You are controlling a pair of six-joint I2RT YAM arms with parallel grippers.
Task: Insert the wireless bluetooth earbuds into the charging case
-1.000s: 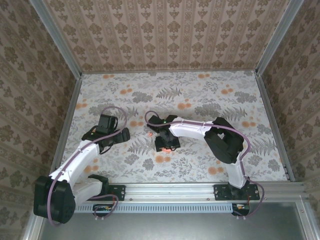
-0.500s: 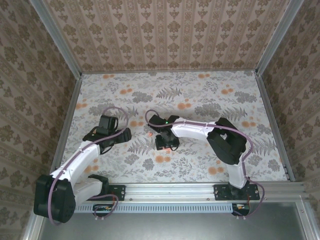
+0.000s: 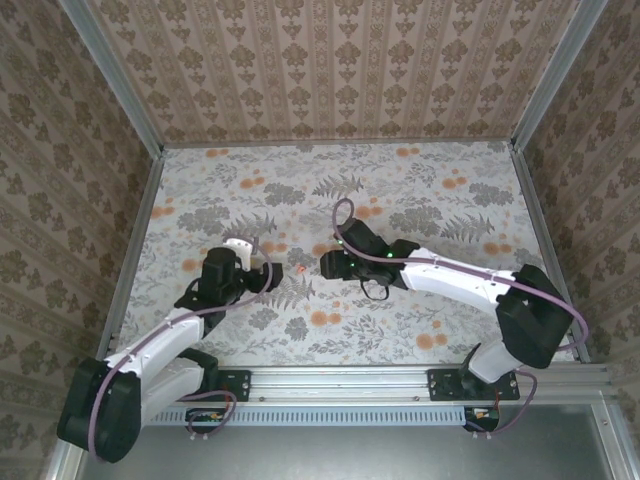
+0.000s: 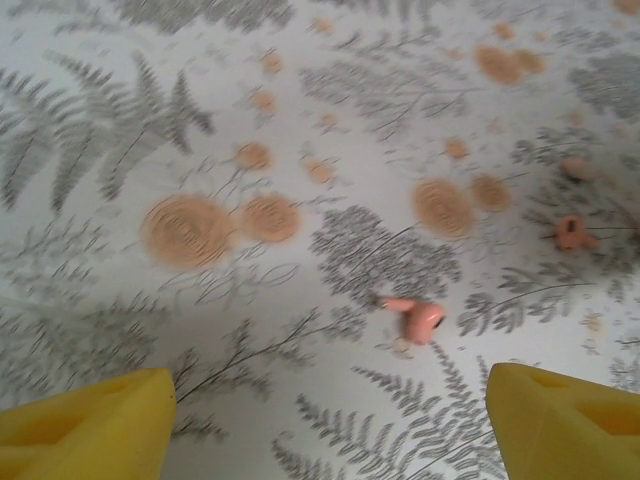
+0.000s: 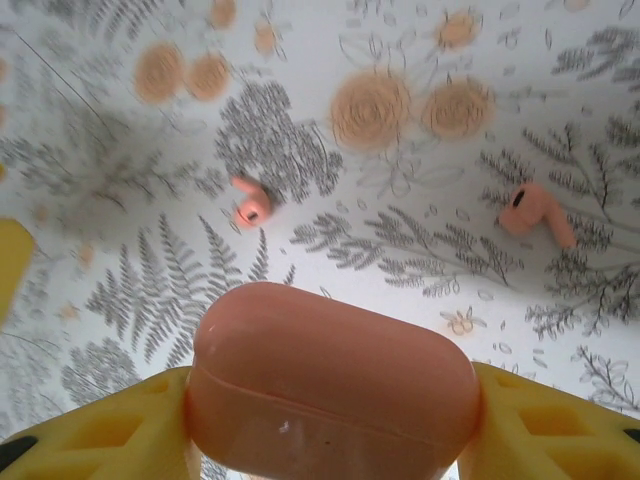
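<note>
The salmon charging case is clamped between the yellow fingers of my right gripper, its lid seam closed. Two tiny red-orange earbuds lie loose on the floral table beyond it, one to the left and one to the right. In the left wrist view the nearer earbud lies just ahead of my open left gripper, and the other earbud sits farther right. From above, one earbud lies between the left gripper and the right gripper.
The table has a grey fern and orange flower print that resembles the earbuds. Patterned walls and metal rails enclose it on three sides. The right arm stretches across the centre right.
The right arm has swung out and straightened, carrying the case slightly away from the near edge. The left gripper has moved right, closer to the earbud.
</note>
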